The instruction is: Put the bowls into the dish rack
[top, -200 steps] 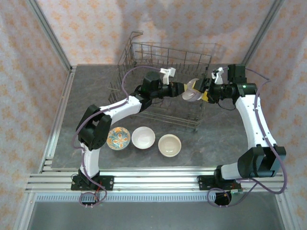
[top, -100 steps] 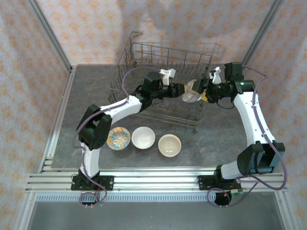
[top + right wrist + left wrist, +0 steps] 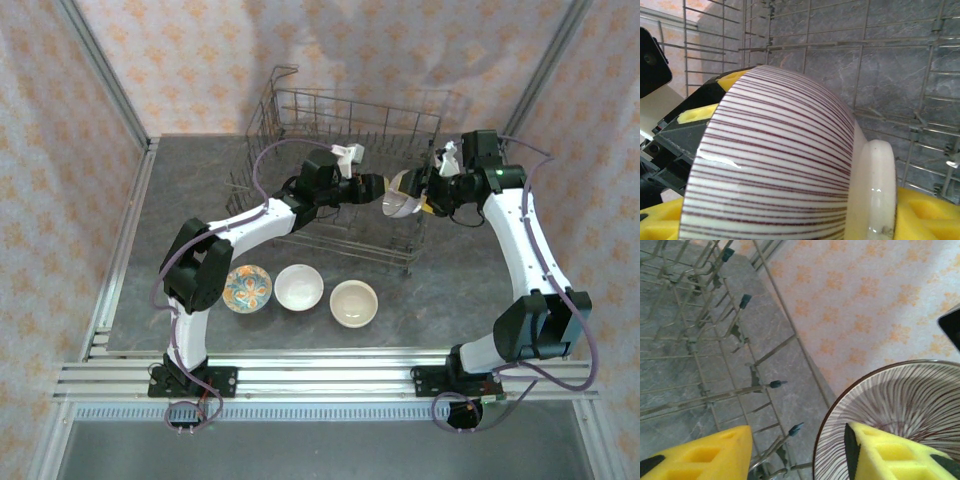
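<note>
Item: striped bowl [image 3: 400, 195], on edge above the dish rack's [image 3: 300, 105] right end, pinched by my right fingers [image 3: 920, 210], my left fingers [image 3: 700, 452] spread astride its rim; I'd lower it slowly between two tines, releasing once seated.

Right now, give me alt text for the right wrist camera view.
A white bowl with thin maroon stripes sits close up, held between the right arm's yellow fingers. Behind it, dish rack wires cross a grey table.
</note>
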Tool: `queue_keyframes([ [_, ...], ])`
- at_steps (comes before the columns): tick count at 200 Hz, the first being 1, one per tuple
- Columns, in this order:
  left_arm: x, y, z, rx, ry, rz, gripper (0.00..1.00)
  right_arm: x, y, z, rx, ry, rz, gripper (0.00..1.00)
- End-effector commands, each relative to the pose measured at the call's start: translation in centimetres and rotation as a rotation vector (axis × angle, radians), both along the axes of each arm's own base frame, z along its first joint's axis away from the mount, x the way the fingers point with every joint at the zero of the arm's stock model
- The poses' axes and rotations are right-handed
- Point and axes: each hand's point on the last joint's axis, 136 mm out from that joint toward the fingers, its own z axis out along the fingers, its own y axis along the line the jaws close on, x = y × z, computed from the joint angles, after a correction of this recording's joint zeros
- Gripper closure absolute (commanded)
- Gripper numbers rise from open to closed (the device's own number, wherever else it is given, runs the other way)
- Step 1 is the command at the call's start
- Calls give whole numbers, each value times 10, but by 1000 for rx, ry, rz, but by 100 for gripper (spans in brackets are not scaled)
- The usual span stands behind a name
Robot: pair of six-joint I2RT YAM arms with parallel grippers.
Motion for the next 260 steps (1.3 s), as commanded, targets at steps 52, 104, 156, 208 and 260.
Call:
queue_keyframes([
  [52, 0, 44, 63, 133, -161, 173, 33, 21, -6, 15, -169, -78, -33, 56],
  [104, 1, 102, 90, 281, -165, 297, 30, 28, -13, 5, -315, -45, -54, 56],
  [156, 29, 183, 108, 355, -115, 412, 29, 40, -13, 8, -513, -38, -105, 56],
  [208, 37, 247, 106, 521, -77, 484, 29, 52, -11, -4, -709, 11, -139, 56],
  [260, 46, 280, 96, 497, -31, 516, 30, 59, -12, -21, -836, 58, -165, 56],
])
